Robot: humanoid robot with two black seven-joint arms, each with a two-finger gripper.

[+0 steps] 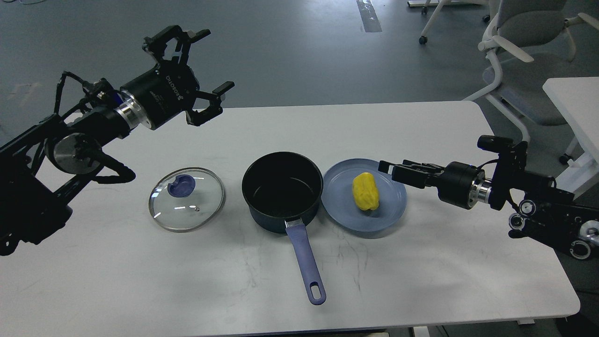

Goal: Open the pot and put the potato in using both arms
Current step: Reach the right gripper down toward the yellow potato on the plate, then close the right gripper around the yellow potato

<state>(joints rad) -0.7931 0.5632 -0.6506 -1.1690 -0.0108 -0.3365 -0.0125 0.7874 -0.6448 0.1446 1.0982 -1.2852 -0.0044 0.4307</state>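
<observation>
Both your grippers hold nothing: the left gripper (pixel 213 70) gapes wide, high above the lid (pixel 187 199). Your right gripper (pixel 386 167) points at the potato (pixel 365 191) just beside it; I cannot tell its opening. Left of the potato stands the open pot (pixel 282 191).

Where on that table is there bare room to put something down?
Bare: the near strip either side of the pot handle, and the far strip behind it. Crowded: the middle row, where lid, pot and plate with the potato sit close together.
</observation>
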